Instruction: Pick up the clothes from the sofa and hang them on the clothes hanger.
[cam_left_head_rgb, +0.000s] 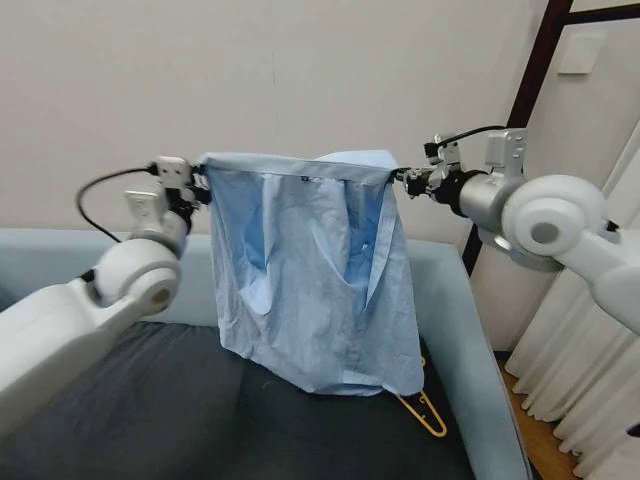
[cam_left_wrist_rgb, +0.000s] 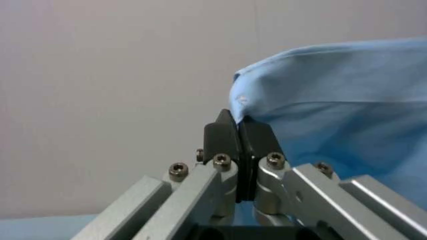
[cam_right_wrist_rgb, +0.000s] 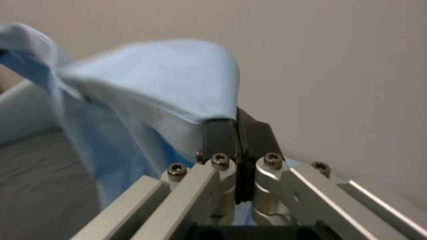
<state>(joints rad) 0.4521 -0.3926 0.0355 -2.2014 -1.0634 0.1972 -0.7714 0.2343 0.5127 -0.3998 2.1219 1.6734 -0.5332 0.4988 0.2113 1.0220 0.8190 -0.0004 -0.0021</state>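
jaws clenched on both sides: the left gripper (cam_left_wrist_rgb: 237, 125) pinches one top corner of the shirt (cam_left_head_rgb: 310, 290), the right gripper (cam_right_wrist_rgb: 237, 122) pinches the other. the shirt hangs spread between them over the sofa (cam_left_head_rgb: 455, 310), hem low near the dark cushion (cam_left_head_rgb: 150, 400). it looks light, soft and floppy, so the collar ends are the place to grip, though thin cloth may slip. a yellow hanger (cam_left_head_rgb: 425, 412) lies on the cushion below.
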